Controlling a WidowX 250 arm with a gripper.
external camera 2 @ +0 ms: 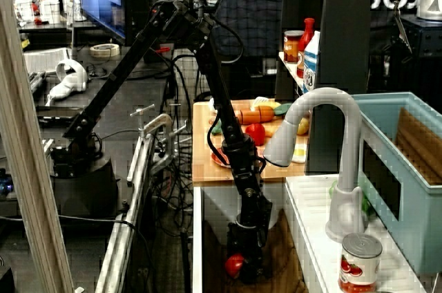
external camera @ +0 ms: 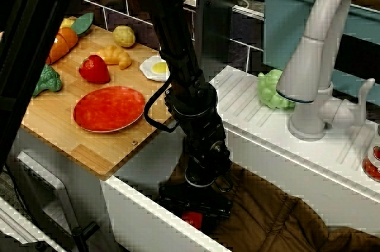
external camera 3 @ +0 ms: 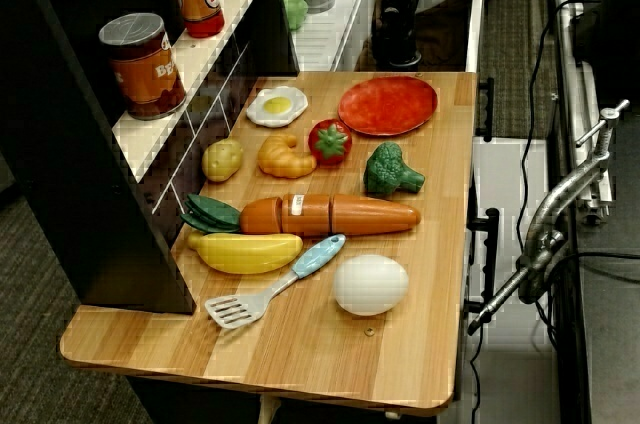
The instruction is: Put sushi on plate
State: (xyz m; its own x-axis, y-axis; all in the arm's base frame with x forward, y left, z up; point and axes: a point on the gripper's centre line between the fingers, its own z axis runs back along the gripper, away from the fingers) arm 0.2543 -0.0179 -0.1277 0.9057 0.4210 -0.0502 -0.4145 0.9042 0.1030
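A black robot arm (external camera: 190, 103) reaches down from the upper middle of the frame into a white sink basin (external camera: 136, 210) lined with brown cloth (external camera: 279, 216), at the lower middle. Its black gripper (external camera: 199, 207) sits low in the basin, right at the small red toy sushi block (external camera: 193, 220), which shows as a red spot at the gripper's tip, just behind the sink's front wall. In the side view the red block (external camera 2: 235, 264) appears pressed against the gripper (external camera 2: 243, 265), but I cannot tell how far the jaws are apart or whether they grip it. The round glossy red-orange plate (external camera: 109, 108) lies bare on the wooden counter (external camera: 71, 139) at left centre, well apart from the sushi. Behind the plate sit a rounded red strawberry toy (external camera: 94, 69) and a white fried egg toy (external camera: 155, 68). A grey faucet (external camera: 317, 56) stands at the right.
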